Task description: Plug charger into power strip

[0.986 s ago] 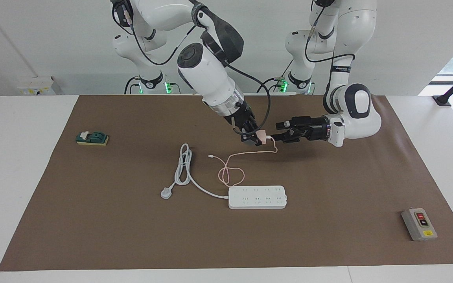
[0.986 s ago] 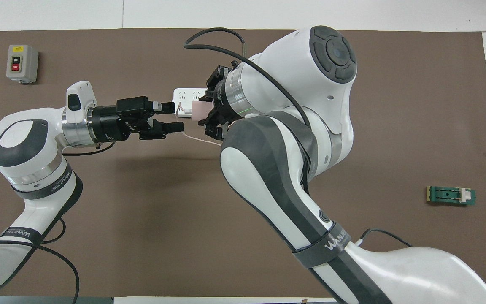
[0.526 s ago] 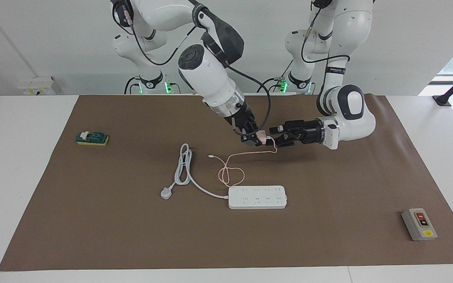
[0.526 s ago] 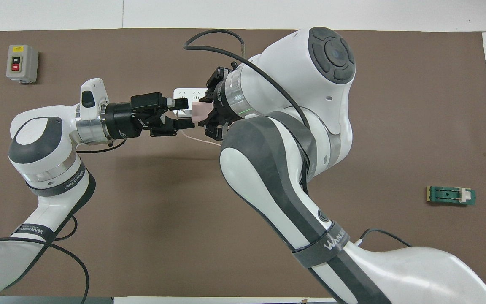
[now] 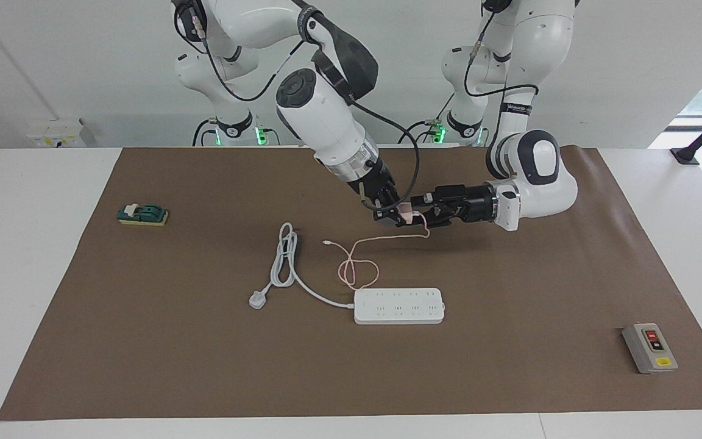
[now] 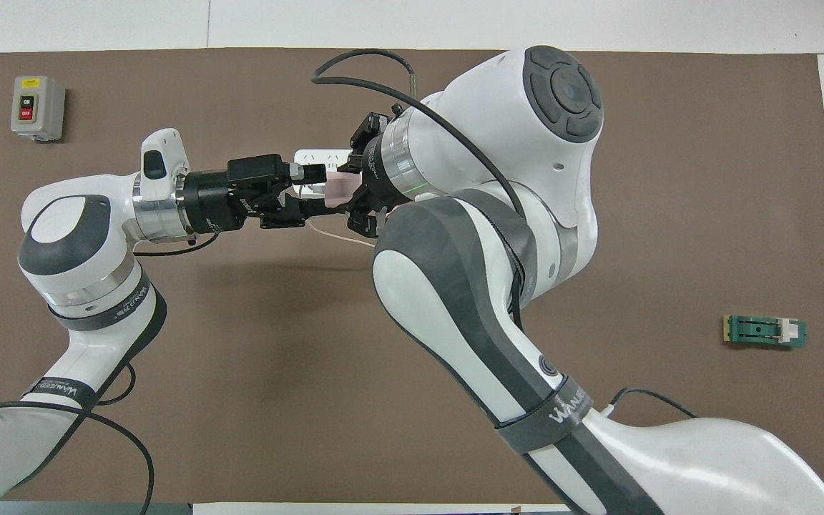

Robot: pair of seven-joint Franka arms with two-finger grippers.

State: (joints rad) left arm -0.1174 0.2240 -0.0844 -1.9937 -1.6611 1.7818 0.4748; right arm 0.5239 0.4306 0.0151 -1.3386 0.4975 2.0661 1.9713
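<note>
The charger (image 5: 409,213), a small pale-pink cube, hangs above the mat with my right gripper (image 5: 396,216) shut on it. Its thin pink cable (image 5: 360,263) droops to the mat and loops there. My left gripper (image 5: 422,211) reaches in level from the left arm's end, open, with one finger on each side of the charger (image 6: 337,190). Whether the fingers (image 6: 314,172) touch it I cannot tell. The white power strip (image 5: 398,306) lies flat on the mat, farther from the robots than both grippers. From overhead only its end (image 6: 310,155) shows past the arms.
The strip's thick white cord ends in a grey-white plug (image 5: 258,299) beside it, toward the right arm's end. A green switch block (image 5: 142,214) sits near that end of the brown mat (image 5: 205,366). A grey button box (image 5: 649,347) stands toward the left arm's end.
My left gripper has slid toward the right gripper, from short of the charger to straddling it with open fingers. The right gripper and charger have stayed put.
</note>
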